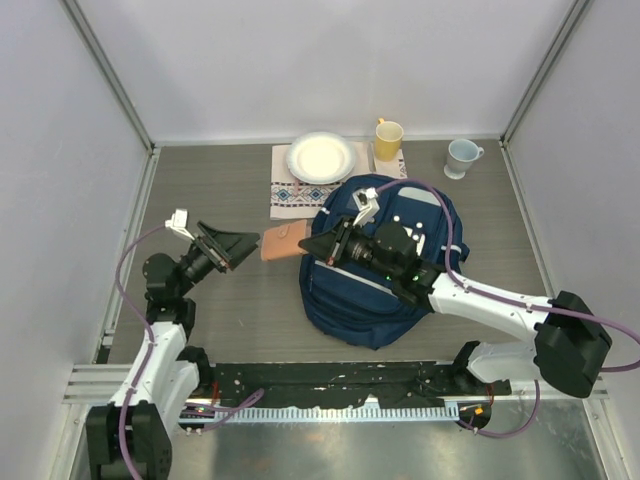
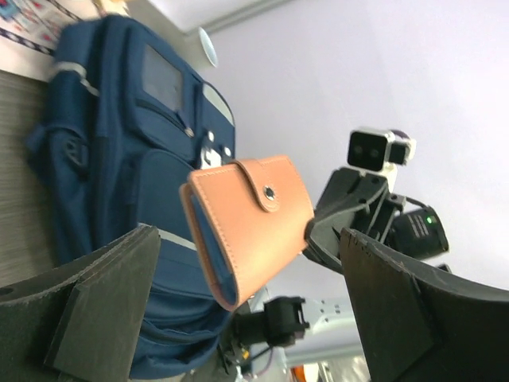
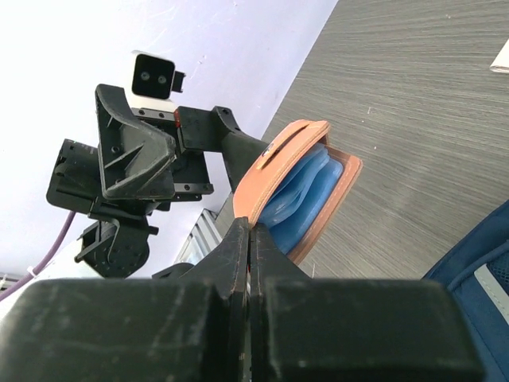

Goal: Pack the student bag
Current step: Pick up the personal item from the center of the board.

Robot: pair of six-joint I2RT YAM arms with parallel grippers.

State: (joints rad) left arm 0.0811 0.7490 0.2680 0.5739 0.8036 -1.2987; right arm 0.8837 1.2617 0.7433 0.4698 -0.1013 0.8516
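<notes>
Top external view: the right arm stretches across the student bag (image 1: 350, 305), which lies flat on the counter (image 1: 220, 180), midway and somewhat toward its right edge. The right gripper (image 1: 318, 243) has its fingers (image 3: 231, 263) pressed together on the edge of a tan wallet (image 1: 285, 241), held up just past the bag, toward the counter's left edge. The left arm is folded upward, its gripper (image 1: 238, 250) facing the wallet, fingers (image 2: 103, 302) spread wide and clear of it. The right arm hides part of the bag; white marks there are too small to read.

Overhead; opposed wrist views, shared wallet (image 2: 250, 231)
</notes>
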